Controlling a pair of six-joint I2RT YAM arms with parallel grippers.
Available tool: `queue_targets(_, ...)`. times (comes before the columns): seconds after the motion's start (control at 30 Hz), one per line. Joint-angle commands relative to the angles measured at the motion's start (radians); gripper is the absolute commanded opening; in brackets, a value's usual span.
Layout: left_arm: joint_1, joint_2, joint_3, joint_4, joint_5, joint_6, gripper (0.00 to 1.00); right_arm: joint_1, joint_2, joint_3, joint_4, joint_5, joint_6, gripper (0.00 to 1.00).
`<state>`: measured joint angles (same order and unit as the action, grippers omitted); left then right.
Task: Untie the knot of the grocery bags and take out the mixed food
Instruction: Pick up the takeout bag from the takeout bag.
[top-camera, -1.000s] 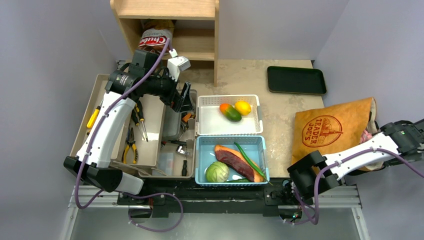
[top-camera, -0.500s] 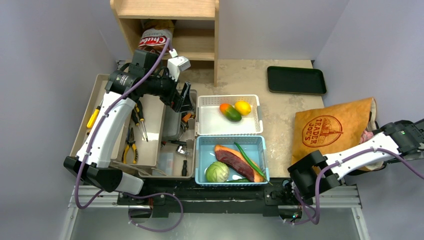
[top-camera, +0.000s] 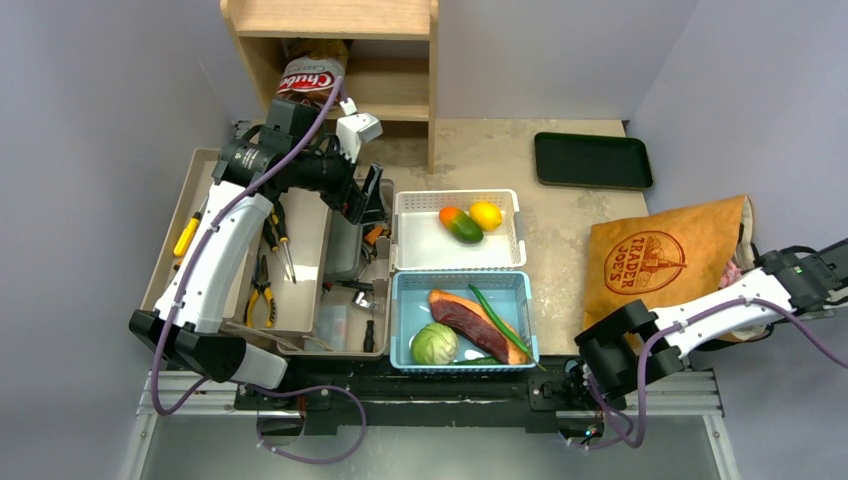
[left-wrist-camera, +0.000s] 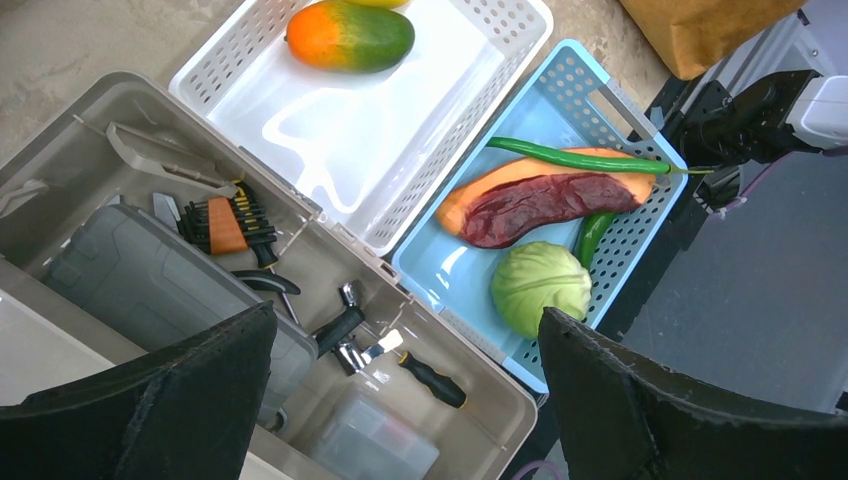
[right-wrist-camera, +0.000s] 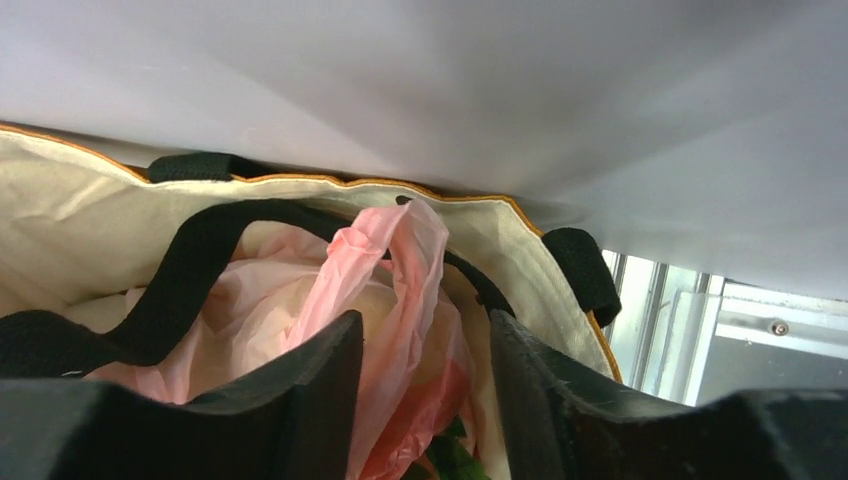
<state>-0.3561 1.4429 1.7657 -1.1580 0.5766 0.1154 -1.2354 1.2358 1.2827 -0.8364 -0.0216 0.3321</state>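
Note:
The brown Trader Joe's paper bag (top-camera: 660, 262) lies on its side at the right, mouth toward the right wall. Inside it sits the thin pink plastic bag (right-wrist-camera: 300, 300), under the black straps (right-wrist-camera: 170, 300). My right gripper (right-wrist-camera: 425, 320) is at the mouth, open, its fingers on either side of a raised pink handle loop (right-wrist-camera: 405, 240). The plastic brushes the left finger. No knot shows. Something red (right-wrist-camera: 425, 415) and a green leaf (right-wrist-camera: 450, 460) show low in the pink bag. My left gripper (left-wrist-camera: 407, 315) hangs wide open and empty over the toolbox (left-wrist-camera: 560, 400).
A white basket (top-camera: 415, 240) holds a mango (top-camera: 460, 224) and a yellow fruit (top-camera: 486, 214). A blue basket (top-camera: 410, 295) holds a meat slab (top-camera: 465, 322), a round green cabbage (top-camera: 434, 344) and green peppers. A dark tray (top-camera: 592, 160) lies far right. A wooden shelf (top-camera: 330, 20) stands behind.
The right wrist has shifted slightly toward the near edge at the bag's mouth. The left arm has not moved.

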Motion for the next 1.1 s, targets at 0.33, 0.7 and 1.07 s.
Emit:
queue_targets(0.33, -0.006, 0.007, 0.058, -0.003, 0.032, 0.008, 1.00, 0.060, -0.052, -0.063, 0.174, -0.012, -0.068, 0.03)
queue_targets(0.7, -0.007, 0.014, 0.075, -0.006, 0.046, 0.011, 1.00, 0.132, -0.270, -0.013, 0.322, -0.328, -0.094, 0.00)
queue_targets(1.07, -0.047, 0.140, 0.269, -0.011, 0.126, -0.007, 1.00, 0.150, -0.304, 0.092, -0.067, -0.251, -0.460, 0.59)
